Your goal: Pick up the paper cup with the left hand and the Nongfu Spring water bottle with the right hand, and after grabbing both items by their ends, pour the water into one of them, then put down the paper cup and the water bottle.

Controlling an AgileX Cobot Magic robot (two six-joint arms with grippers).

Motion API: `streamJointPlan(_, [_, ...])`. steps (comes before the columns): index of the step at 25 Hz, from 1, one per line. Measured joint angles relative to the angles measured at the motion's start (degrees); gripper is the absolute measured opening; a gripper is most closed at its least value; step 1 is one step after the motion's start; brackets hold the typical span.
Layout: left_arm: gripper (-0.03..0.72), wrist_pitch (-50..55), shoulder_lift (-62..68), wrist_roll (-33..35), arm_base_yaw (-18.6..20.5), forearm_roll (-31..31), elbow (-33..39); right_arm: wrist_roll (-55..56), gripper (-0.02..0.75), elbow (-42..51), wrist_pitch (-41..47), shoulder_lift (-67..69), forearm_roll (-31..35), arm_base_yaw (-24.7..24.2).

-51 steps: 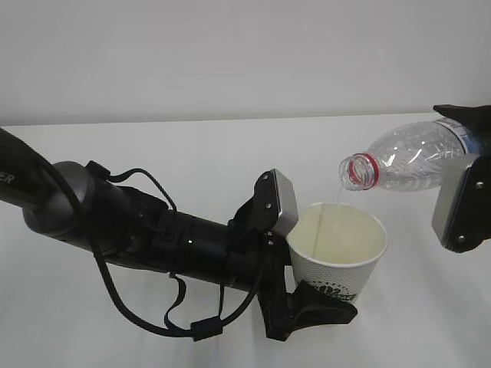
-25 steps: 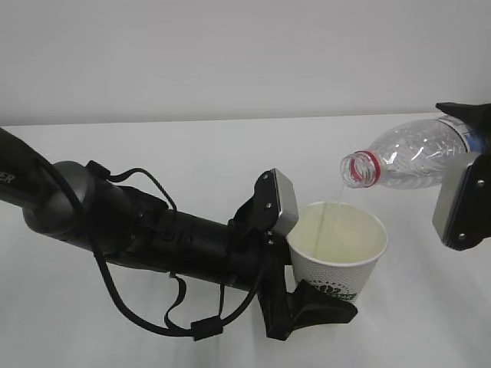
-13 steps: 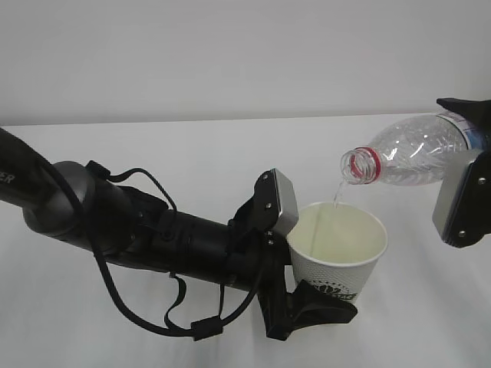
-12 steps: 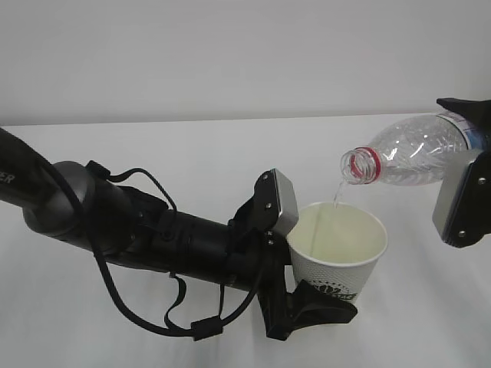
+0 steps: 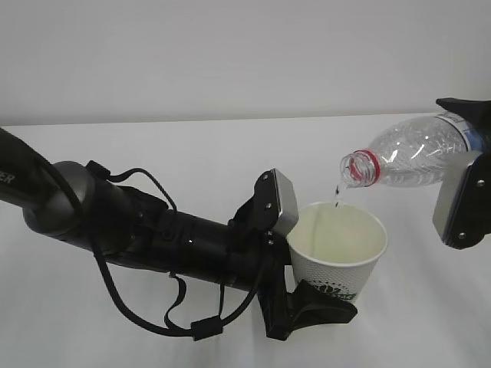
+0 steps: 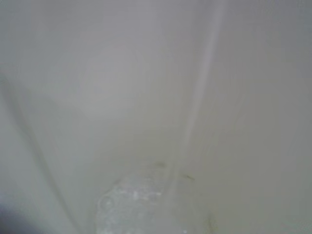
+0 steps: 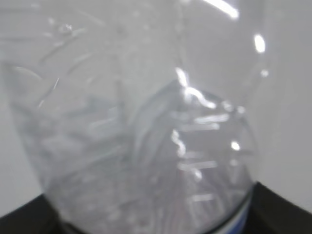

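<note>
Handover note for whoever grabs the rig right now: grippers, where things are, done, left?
Left gripper: shut on the cup, held upright above the table.
Right gripper: shut on the bottle near its base, tipped with the mouth over the cup.
Done: both picked up; water is in the cup, a thin stream still falling now, bottle looks nearly empty.
Left: right the bottle, set cup and bottle down, release.

Exterior view slanting down over white table (image 5: 192, 153), wrist views pressed close against cup and bottle
</note>
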Motion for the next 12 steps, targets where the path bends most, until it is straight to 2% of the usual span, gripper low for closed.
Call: streamJointPlan(12, [0.550, 0.0, 0.0, 0.0, 0.0, -0.1, 0.0, -0.1, 0.484, 0.0, -1.0, 0.0, 0.0, 0.0])
